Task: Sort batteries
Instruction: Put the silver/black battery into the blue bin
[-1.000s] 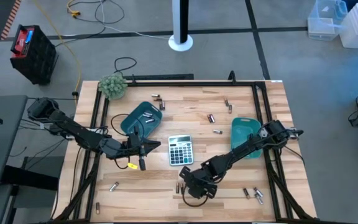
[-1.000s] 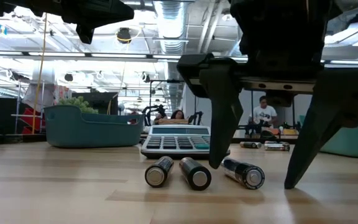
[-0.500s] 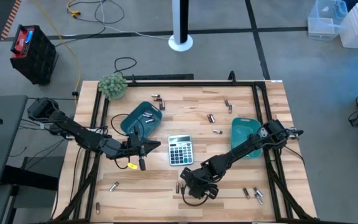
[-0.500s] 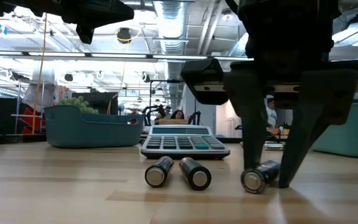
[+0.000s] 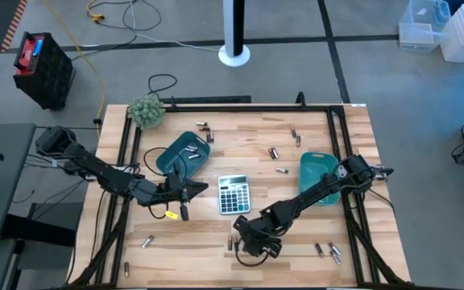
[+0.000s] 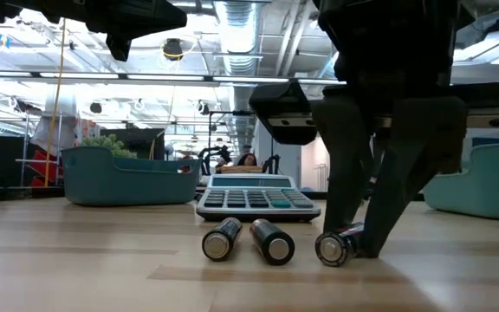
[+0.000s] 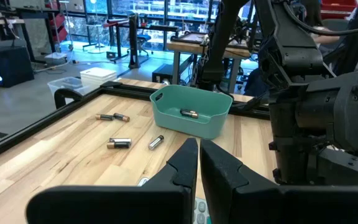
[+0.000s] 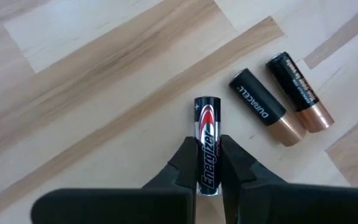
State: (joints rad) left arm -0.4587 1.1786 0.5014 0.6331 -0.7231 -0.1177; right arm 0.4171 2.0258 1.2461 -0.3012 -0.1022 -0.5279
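Observation:
My right gripper (image 8: 207,163) stands over the table's near middle, shut on a black-and-silver battery (image 8: 206,138) that lies on the wood. Two copper-ended black batteries (image 8: 258,102) (image 8: 299,93) lie side by side close beside it; in the low view these two batteries (image 6: 223,240) (image 6: 272,241) show end-on, next to the held battery (image 6: 334,248). My left gripper (image 7: 199,163) hangs shut above the table, near the left teal tray (image 5: 184,153), touching nothing. The right teal tray (image 7: 191,112) holds one battery (image 7: 188,113). My right gripper pinches the battery's two long sides (image 8: 207,158) between its two fingers, on the half away from the marked plus end (image 8: 204,106). The fingers (image 6: 346,173) slant down from above, and the battery lies along the line they point in. It rests flat on the table.
A grey calculator (image 5: 234,194) lies just beyond the batteries at the table's middle. Loose batteries are scattered at the far middle (image 5: 274,151), near right (image 5: 326,251) and near left (image 5: 147,240). A small plant (image 5: 146,111) stands at the far left corner; black rails (image 5: 338,137) frame the table.
My right gripper has shut its wide-open fingers onto the battery that lay between them. In closing, the fingers have turned the battery about and slid it a little toward the other two, so that one end now faces the near edge.

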